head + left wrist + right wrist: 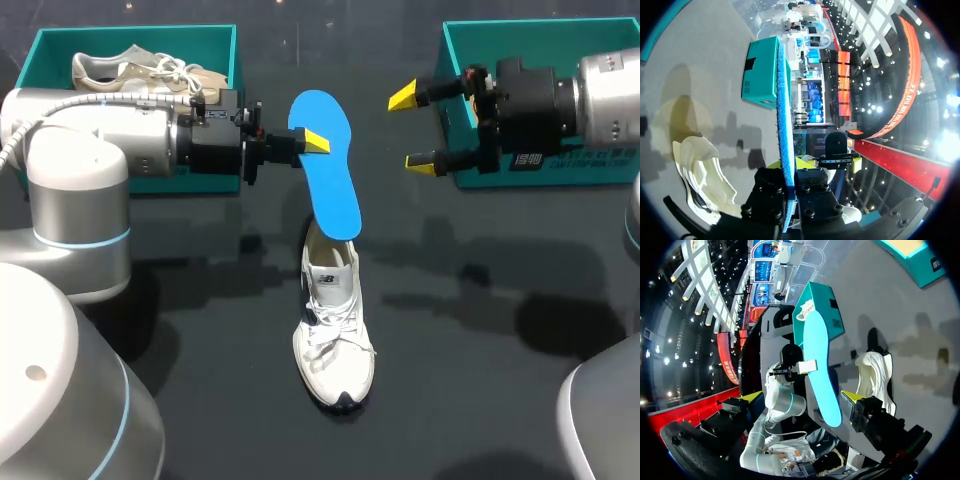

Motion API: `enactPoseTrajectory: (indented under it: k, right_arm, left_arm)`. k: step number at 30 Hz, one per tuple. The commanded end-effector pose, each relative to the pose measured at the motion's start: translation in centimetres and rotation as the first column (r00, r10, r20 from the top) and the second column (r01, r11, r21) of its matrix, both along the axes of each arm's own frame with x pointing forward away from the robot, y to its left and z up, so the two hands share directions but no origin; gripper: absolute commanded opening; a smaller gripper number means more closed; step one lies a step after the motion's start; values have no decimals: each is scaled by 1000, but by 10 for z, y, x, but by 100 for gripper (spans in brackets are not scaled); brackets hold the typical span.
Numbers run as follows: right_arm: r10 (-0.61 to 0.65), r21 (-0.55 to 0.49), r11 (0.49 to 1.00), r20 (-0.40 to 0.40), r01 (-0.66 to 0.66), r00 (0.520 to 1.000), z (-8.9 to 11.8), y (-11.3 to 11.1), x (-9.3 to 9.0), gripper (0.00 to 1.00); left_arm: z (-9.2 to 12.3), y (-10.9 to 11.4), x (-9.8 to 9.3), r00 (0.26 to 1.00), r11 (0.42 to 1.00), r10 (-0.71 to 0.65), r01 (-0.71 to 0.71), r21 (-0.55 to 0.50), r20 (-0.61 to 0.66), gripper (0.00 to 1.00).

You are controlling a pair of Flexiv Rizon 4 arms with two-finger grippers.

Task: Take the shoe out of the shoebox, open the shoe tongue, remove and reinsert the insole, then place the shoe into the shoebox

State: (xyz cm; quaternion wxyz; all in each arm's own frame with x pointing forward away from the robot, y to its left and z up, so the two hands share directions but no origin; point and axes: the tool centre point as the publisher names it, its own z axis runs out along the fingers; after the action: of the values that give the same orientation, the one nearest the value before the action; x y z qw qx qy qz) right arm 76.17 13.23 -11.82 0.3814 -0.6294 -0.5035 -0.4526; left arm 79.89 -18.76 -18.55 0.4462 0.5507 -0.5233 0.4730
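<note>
1. Pinching the blue insole (335,185) near its wide end, the left end effector (308,142) is clamping it from both sides. One yellow tip is showing on the near face. In the left wrist view the insole is running edge-on between the fingers.
2. The insole is hanging in the air above the bench (480,290) at a slant. Its wide end is pointing toward the boxes and its heel end is pointing down toward the white shoe (335,335).
3. The shoe is sitting upright mid-bench, with its toe pointing at the robot and its heel opening lying under the insole's lower end. In the right wrist view the two are looking apart, not touching.
4. The right end effector (413,130) is hovering with its fingers spread wide, gripping nothing. It's facing the insole's wide end, just in front of the right shoebox (470,40).
5. The left shoebox (130,29) is sitting at the far side behind the left arm, with a beige shoe (140,70) lying inside it.
</note>
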Motion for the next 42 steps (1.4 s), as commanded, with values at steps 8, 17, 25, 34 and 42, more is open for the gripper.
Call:
enactPoseTrajectory:
  k: [8,17,25,34,42]
  right_arm:
    - [-5,299,954,49,-10,999,-13,6,0,100]
    - [2,303,953,45,-16,999,-13,8,1,100]
    - [19,311,950,32,-28,999,-14,10,0,100]
    - [24,322,946,27,-31,999,-15,10,0,100]
    - [24,322,946,27,-31,999,-15,10,0,100]
  left_arm:
    - [4,4,1,998,1000,-1,2,-19,56,0]
    - [17,10,3,977,999,-29,37,-33,212,0]
    - [32,19,3,868,997,-49,70,-24,494,0]
    - [46,25,6,582,995,-76,99,22,810,0]
    - [48,27,17,316,997,74,-55,-59,946,0]
